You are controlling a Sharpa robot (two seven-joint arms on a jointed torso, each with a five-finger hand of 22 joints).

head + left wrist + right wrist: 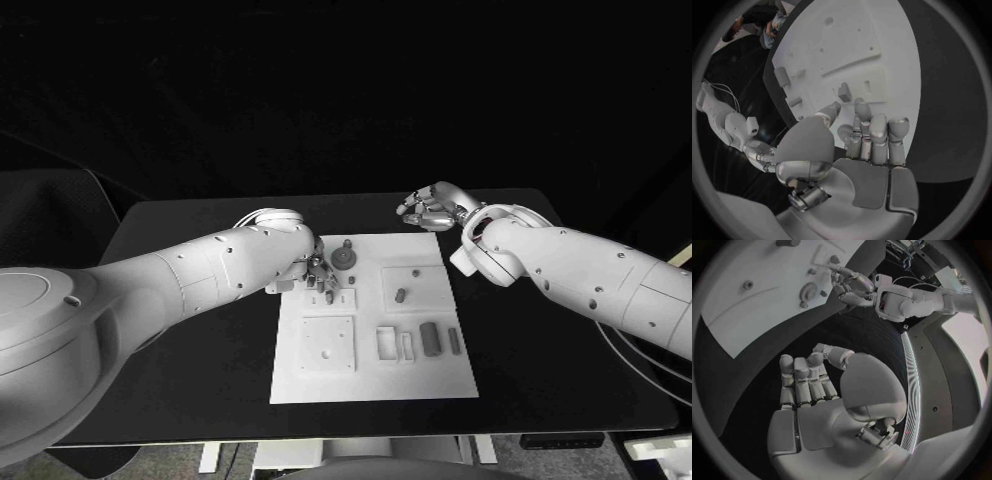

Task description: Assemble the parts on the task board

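Left hand (851,165) seems empty, fingers (878,131) together; right hand (826,400) curled, empty.

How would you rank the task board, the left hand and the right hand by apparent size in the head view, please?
1. Task board, clearly largest.
2. Right hand and left hand: similar, and the left is partly hidden by its arm, so unranked.

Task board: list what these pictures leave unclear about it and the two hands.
- Head view: the left hand is mostly behind its own forearm; the task board part beneath is hidden.
- Left wrist view: whether the fingertips touch the small upright part cannot be told.
- Right wrist view: the circle's rim cuts the board off.
- Head view: the right hand beyond the board; fingers curled, contents unclear.
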